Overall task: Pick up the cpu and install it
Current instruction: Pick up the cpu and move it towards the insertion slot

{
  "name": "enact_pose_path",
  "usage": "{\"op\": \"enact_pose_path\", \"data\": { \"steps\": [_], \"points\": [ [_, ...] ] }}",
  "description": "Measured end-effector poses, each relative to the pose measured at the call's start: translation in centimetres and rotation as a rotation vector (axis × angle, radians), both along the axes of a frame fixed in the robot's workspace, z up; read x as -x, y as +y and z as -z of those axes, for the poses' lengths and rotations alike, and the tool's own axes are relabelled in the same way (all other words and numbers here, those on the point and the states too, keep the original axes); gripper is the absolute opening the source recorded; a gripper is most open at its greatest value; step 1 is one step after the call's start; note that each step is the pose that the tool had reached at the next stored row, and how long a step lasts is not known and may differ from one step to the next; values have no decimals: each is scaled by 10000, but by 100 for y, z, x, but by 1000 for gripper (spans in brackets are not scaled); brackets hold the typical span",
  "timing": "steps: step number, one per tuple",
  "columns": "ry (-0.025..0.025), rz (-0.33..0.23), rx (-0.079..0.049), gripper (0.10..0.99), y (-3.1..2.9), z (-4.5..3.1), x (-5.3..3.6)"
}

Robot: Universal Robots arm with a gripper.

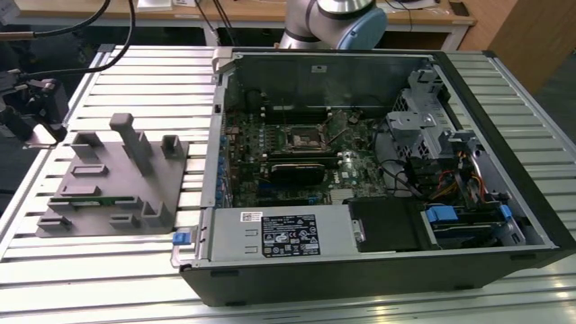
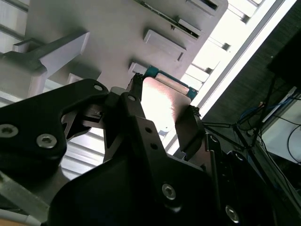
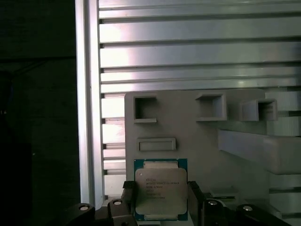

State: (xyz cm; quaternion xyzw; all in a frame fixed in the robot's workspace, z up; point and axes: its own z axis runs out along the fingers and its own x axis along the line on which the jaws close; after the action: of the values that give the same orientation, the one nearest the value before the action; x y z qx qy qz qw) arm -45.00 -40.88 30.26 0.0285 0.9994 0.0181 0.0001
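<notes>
The cpu (image 3: 161,188) (image 2: 162,101), silvery top up with a green rim showing, sits pinched between the two black fingers (image 3: 195,197) of the gripper (image 3: 161,197) (image 2: 164,96), which press on its opposite edges in both wrist views. Behind it lies a corner of the grey tray (image 3: 207,141) (image 2: 117,28) with its small raised pockets, resting on the slatted aluminium table (image 3: 188,52). In the exterior view the tray (image 1: 108,182) lies on the exterior view's left of the open computer case (image 1: 378,169), whose black socket frame (image 1: 300,138) is well apart from the gripper.
</notes>
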Motion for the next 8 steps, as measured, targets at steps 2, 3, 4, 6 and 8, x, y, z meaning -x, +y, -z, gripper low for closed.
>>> {"op": "enact_pose_path", "data": {
  "steps": [2,3,4,6,8],
  "points": [
    [0,0,0,533,0,-25,0],
    [0,0,1,533,0,-38,0],
    [0,0,0,533,0,-50,0],
    [0,0,0,533,0,-76,0],
    [0,0,0,533,0,-103,0]
  ]
}}
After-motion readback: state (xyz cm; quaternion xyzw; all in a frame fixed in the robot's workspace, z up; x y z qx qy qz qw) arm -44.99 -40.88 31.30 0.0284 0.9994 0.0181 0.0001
